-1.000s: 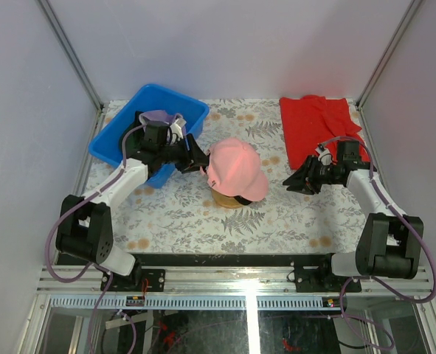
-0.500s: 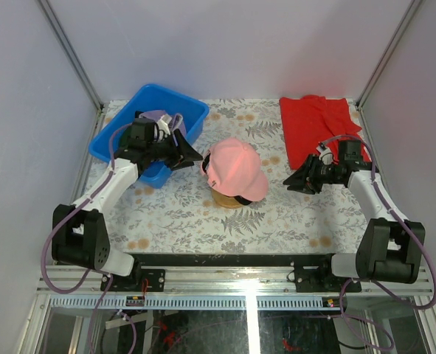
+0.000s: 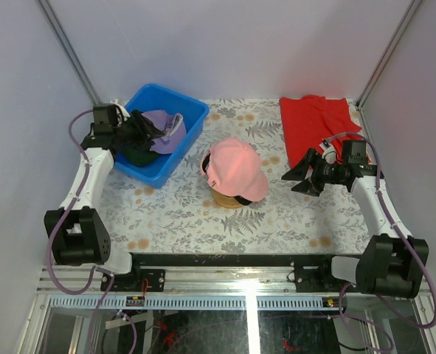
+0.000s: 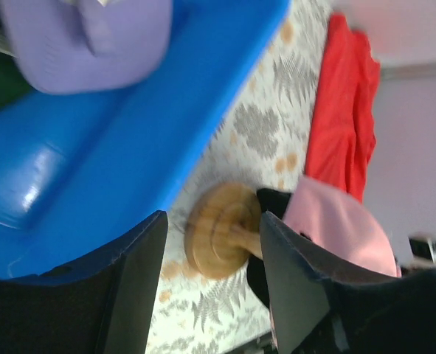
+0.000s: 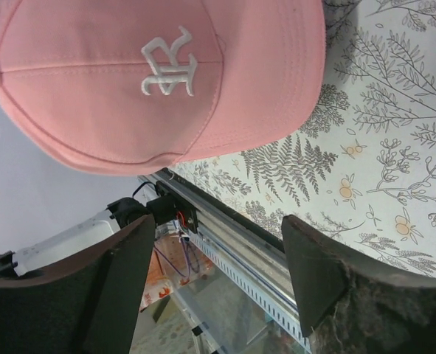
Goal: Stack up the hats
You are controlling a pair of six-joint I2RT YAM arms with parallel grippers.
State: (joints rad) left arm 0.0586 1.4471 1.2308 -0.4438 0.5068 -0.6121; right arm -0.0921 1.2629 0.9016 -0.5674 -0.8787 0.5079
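- Hat in pink (image 3: 236, 168) sits atop the wooden stand (image 3: 227, 200).
- Left hand (image 4: 210, 225), left of that hat over the blue bin (image 3: 182, 110), released, empty.
- Right hand (image 5: 218, 225), right of it, spread wide, empty.

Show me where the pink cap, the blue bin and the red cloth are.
pink cap (image 3: 234, 168): top external view, on its crown.
blue bin (image 3: 179, 101): top external view, on its far rim.
red cloth (image 3: 317, 125): top external view, on its middle.
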